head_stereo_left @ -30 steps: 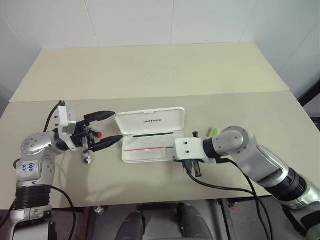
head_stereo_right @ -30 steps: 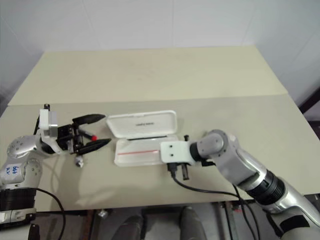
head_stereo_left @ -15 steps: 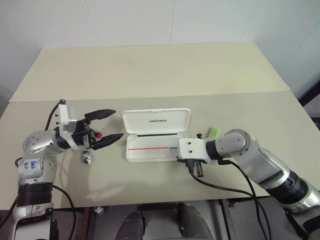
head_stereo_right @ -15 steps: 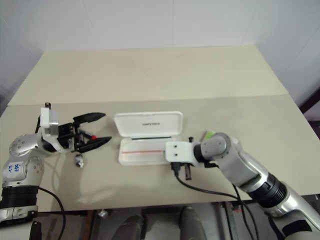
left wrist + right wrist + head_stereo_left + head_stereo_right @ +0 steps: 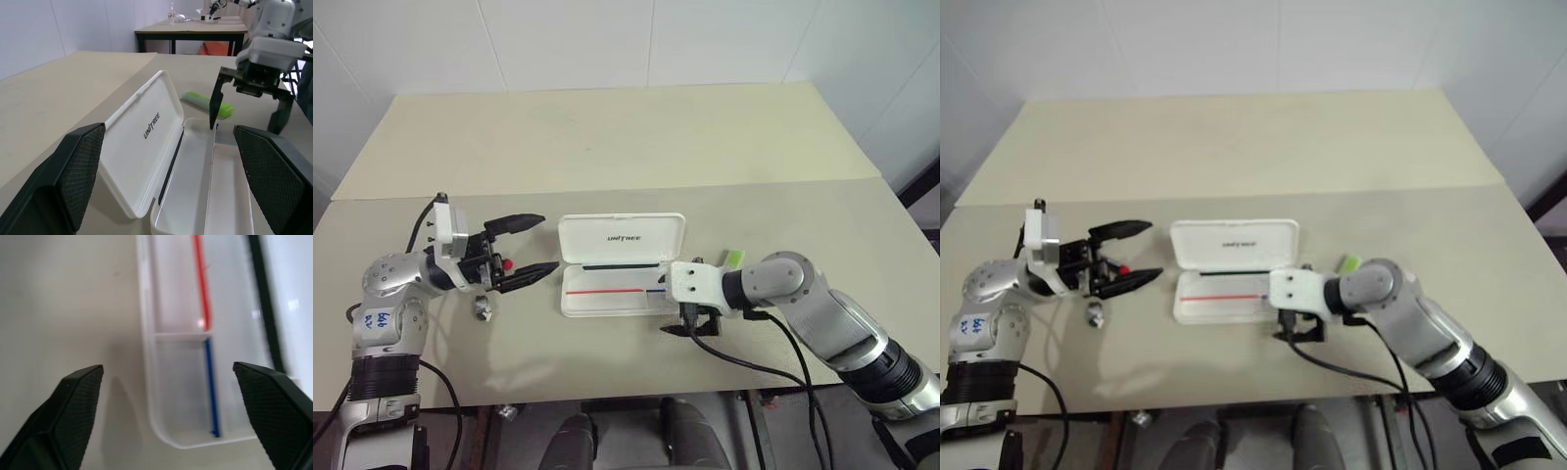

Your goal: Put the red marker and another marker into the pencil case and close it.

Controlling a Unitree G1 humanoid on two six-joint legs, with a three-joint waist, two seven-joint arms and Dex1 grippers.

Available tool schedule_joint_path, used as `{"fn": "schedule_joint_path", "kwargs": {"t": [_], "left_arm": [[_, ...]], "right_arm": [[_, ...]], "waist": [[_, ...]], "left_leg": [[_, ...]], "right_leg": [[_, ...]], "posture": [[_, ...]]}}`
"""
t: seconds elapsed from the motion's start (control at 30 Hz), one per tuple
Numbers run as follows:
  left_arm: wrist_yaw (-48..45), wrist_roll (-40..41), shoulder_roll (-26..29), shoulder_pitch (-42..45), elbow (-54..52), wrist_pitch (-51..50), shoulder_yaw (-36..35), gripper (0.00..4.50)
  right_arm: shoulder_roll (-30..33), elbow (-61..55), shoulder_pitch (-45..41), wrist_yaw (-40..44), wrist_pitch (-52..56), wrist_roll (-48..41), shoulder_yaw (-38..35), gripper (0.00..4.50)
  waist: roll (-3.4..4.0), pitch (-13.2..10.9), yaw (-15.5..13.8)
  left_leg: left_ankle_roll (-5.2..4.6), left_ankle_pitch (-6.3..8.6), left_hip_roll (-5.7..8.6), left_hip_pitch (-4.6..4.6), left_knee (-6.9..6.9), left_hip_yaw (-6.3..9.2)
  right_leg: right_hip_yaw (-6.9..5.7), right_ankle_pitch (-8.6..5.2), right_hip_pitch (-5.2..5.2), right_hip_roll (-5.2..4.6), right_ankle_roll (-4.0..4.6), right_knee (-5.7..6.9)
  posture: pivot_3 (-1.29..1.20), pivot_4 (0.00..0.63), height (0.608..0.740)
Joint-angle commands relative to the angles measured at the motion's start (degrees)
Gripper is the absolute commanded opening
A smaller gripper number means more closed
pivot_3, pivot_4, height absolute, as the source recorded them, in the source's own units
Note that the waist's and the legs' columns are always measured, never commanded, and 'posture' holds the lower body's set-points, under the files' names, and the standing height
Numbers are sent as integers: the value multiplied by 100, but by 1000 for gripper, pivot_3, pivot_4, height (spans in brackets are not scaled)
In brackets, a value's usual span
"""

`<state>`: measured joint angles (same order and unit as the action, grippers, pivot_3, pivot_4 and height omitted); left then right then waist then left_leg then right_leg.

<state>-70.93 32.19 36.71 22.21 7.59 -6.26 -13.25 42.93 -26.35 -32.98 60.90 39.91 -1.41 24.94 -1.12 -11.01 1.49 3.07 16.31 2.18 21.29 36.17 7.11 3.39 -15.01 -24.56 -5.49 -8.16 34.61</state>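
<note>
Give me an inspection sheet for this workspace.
Surface: beige table, far half bare.
Job's things: white case open, lid up, red stick and blue stick in the tray; green marker on the table beside the case's right end; red marker between the left gripper's fingers, not clamped.
Clutter: silvery lump near the left gripper.
Grippers: left gripper open; right gripper open at the case's right end, holding nothing.
Cables: black cable trails from the right wrist over the table's front edge.
Surroundings: white walls; another table in the left wrist view.
</note>
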Motion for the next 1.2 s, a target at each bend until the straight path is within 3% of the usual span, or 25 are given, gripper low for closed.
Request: {"fn": "schedule_joint_path", "kwargs": {"t": [0.03, 0.27, 0.5, 0.83, 1.03, 1.2], "left_arm": [[97, 44, -30, 20, -124, 45, -55, 4500], [555, -86, 115, -284, -279, 3, -225, 4500], [519, -429, 544, -62, 395, 293, -228, 4500], [-1079, -1609, 1248, 1822, 3545, 1698, 646, 4500], [-1975, -2329, 1174, 2939, 5110, 2388, 1280, 4500], [-2157, -2678, 1196, 3465, 5713, 2527, 1742, 4500]], "right_arm": [[-38, -290, 50, -100, -94, -196, -362, 4400], [-24, -453, 275, -145, -81, -841, -1183, 4400], [46, -530, 506, -334, 42, -1480, -2096, 4400], [208, -545, 827, -603, 46, -1699, -2384, 4400], [330, -715, 1068, -763, 183, -1940, -2719, 4400], [369, -1017, 1317, -967, 510, -2349, -3275, 4400]], "waist": [[0, 0, 0], [-1, 0, 10], [-2, -1, -8], [-3, -1, 5], [-7, -2, -4], [-14, -6, 6]], "left_leg": [[0, 0, 0, 0, 0, 0], [-1, 0, 0, 0, -2, -1], [-1, 0, 0, -1, 0, 0], [-2, 0, 2, 1, -1, -2], [-7, 3, 2, 8, -1, -3], [-8, 4, 2, 11, 2, -3]], "right_leg": [[0, 0, 0, 0, 0, 0], [2, 0, 1, 0, 0, 0], [0, 0, 3, 0, 0, 1], [-4, 1, 3, 2, 0, -3], [-6, 1, 0, 4, -1, -5], [-4, 1, 0, 3, -3, -1]], "posture": [[0, 150, 740], [0, 150, 740], [0, 150, 740], [0, 150, 740], [0, 150, 740], [0, 150, 740]]}}
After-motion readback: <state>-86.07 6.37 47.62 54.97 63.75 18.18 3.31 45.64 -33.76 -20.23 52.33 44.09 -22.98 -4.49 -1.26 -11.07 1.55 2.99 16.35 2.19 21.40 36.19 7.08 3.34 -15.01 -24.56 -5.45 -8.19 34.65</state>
